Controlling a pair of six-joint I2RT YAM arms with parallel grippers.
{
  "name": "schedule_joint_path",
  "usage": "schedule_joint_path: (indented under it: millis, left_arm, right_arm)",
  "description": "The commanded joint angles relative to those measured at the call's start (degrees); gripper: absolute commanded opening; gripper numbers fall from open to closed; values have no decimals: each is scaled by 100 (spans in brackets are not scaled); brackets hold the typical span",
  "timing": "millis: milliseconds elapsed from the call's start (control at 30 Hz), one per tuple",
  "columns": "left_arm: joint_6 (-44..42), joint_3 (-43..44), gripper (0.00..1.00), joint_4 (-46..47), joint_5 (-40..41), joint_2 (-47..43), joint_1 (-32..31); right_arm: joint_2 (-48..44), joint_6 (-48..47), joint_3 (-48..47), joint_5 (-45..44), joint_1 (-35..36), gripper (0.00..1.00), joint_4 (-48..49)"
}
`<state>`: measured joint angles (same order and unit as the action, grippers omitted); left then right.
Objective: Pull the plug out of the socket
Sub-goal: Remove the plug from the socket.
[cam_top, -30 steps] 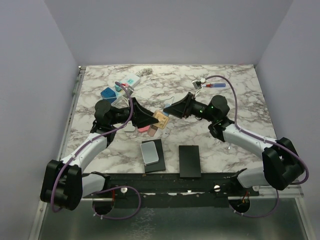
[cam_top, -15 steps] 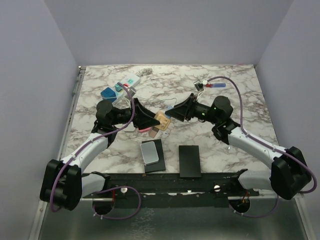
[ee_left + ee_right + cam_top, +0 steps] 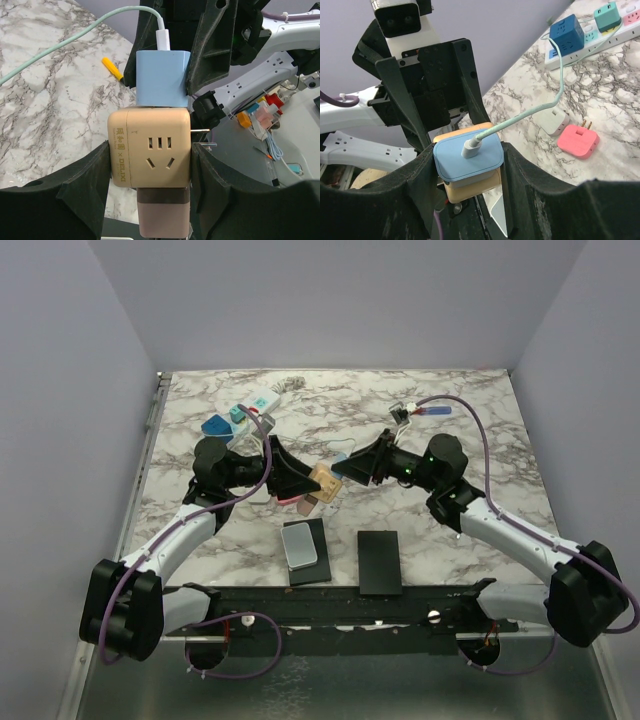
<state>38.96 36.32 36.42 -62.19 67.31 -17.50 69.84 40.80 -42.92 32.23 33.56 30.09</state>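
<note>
Soft, even overhead light, faint shadows; the near dark fingers [image 3: 80,200] look slightly unfocused.

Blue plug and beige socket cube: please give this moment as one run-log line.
left end effector: shut on beige socket cube | right end effector: shut on blue plug | plug: against cube, not yet apart

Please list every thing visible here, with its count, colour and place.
cube: 1, beige, midair
plug: 1, blue, against cube
cable: 1, green, from plug
strip: 1, white, far left
strip cubes: 2, blue, teal, on strip
adapters: 2, pink, white, on table
pads: 2, black, near edge
slab: 1, grey, on left pad
small parts: several, mixed, far right
table: 1, marbled, under all
left gripper: 1, black, shut on cube
right gripper: 1, black, shut on plug
arms: 2, white, near edge
</note>
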Motion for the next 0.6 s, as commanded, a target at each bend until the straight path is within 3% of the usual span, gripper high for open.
schedule_joint_path:
  millis: [0,567]
  left_arm:
    - [-220,174,0,-109,274,-51,106]
    - [-242,194,0,-118,27,-86,16]
  right_arm:
    - [4,238,-76,-184,-80,0,147]
    - [844,1062,167,952,-737,1,1547]
